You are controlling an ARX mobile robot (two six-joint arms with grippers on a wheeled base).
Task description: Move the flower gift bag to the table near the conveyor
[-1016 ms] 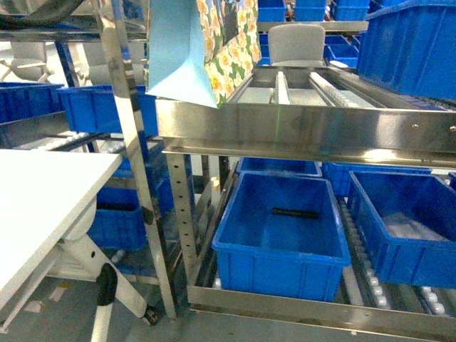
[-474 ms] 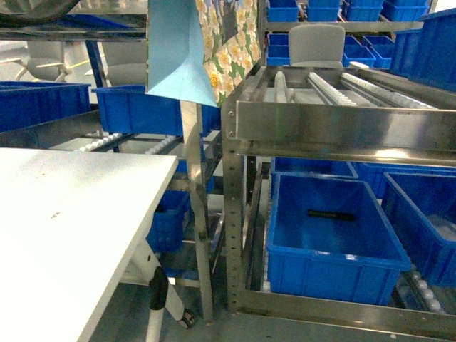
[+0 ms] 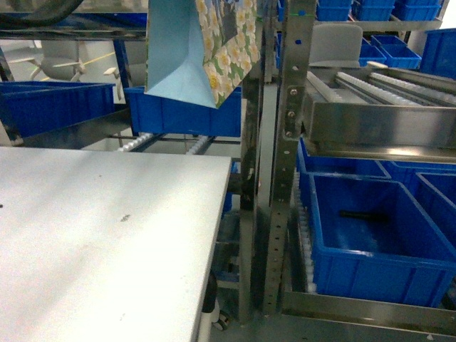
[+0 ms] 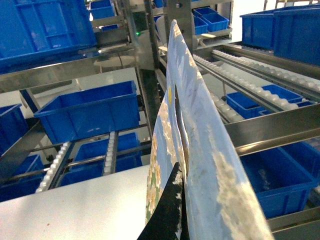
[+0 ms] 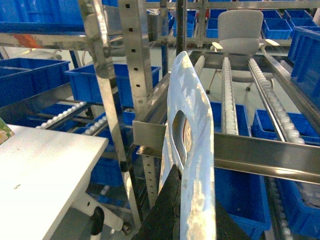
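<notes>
The flower gift bag hangs at the top of the head view, pale-blue side toward me and floral face to its right, above the far edge of the white table. Neither gripper shows in the head view. In the left wrist view my left gripper is shut on the bag; one black finger presses its floral side. In the right wrist view my right gripper is shut on the bag below its cut-out handle. The steel conveyor with white rollers stands to the right.
Steel uprights stand between table and conveyor. Below the rails sits a blue bin holding a black object. More blue bins line racks behind the table. A grey chair is beyond. A floral bit shows at the right wrist view's left edge, in front of the table.
The head view has shifted: the table now fills the lower left and the conveyor rack has slid to the right. The bag stays at the top, still held.
</notes>
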